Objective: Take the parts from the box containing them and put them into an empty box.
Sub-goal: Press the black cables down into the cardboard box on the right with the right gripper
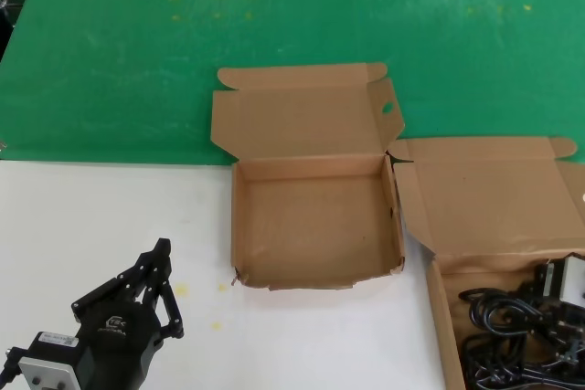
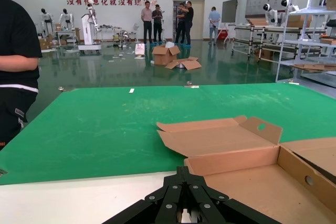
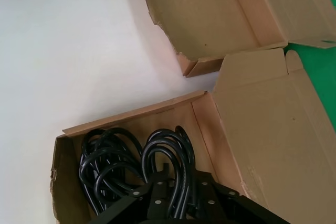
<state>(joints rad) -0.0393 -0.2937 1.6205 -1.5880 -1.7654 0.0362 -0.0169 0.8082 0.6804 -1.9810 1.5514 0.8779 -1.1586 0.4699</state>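
Directly beneath the right end effector (image 3: pixel 176 195), grip state unclear: black power cords (image 3: pixel 131 163) inside their box (image 3: pixel 131 116).

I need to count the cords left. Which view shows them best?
The right wrist view: the power cords lie looped below that camera, partly behind the right gripper. The head view shows them cut off at its edge; the left wrist view shows none.

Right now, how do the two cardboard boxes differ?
The squarish box is empty; the wider box holds black power cords. The squarish box's side flap has an oval hole; the wider box's lid is plain. The right gripper is down in the wider box only. Both are open brown cardboard.
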